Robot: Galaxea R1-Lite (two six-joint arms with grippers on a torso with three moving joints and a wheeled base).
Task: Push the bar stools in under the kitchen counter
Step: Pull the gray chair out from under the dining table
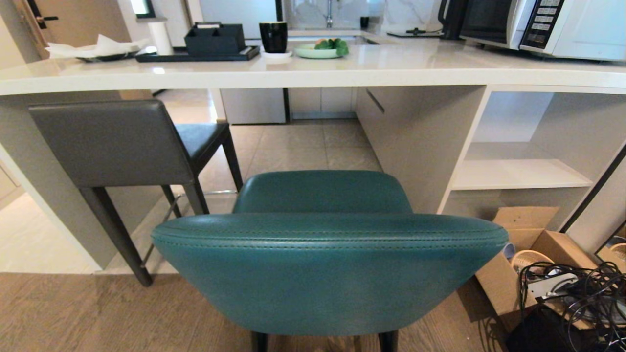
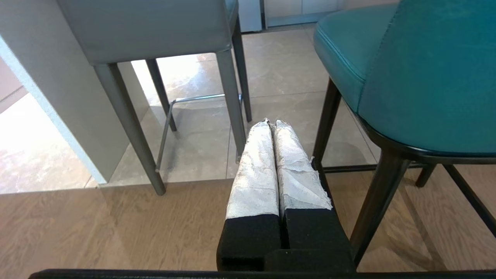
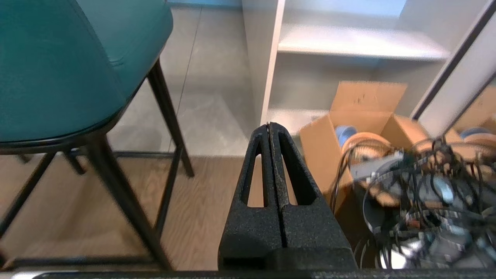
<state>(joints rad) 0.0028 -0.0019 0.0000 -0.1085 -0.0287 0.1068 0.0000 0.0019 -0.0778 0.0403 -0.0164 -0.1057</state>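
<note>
Teal stool: nearest to me is the teal leather bar stool with curved back and black legs [image 1: 327,264], dead centre in head view. Back faces me, seat points at the bench. It stands on the wood floor [image 1: 73,313]; seat front reaches twd the bench edge, most of the stool is outside it.
Grey stool: grey leather bar stool w/ low rectangular back and straight dark legs [image 1: 115,142], left of the teal one and further in. Seat sits under the slab, back just at its front edge. Front legs on the tile, rear leg at the tile/wood join.
Bench: long white glossy stone-look kitchen bench [image 1: 391,68] runs across the top of head view; white end panel at far left, open white shelves [image 1: 518,171] under its right end.
On bench: black tray w/ black caddy [image 1: 215,41], black cup [image 1: 273,36], pale green plate of food [image 1: 320,50], microwave [image 1: 538,24] at right.
L gripper: left gripper [image 2: 272,123] low, between the two stools, touching neither. Its white-wrapped fingers [image 2: 255,166] are pressed together, nothing in them.
R gripper: right gripper [image 3: 269,126] low, right of the teal stool, clear of it. I see black fingers [image 3: 255,166] closed tip to tip, empty.
Clutter: open cardboard box [image 1: 528,234] and a tangle of black cables [image 1: 577,293] on the floor at my right.
</note>
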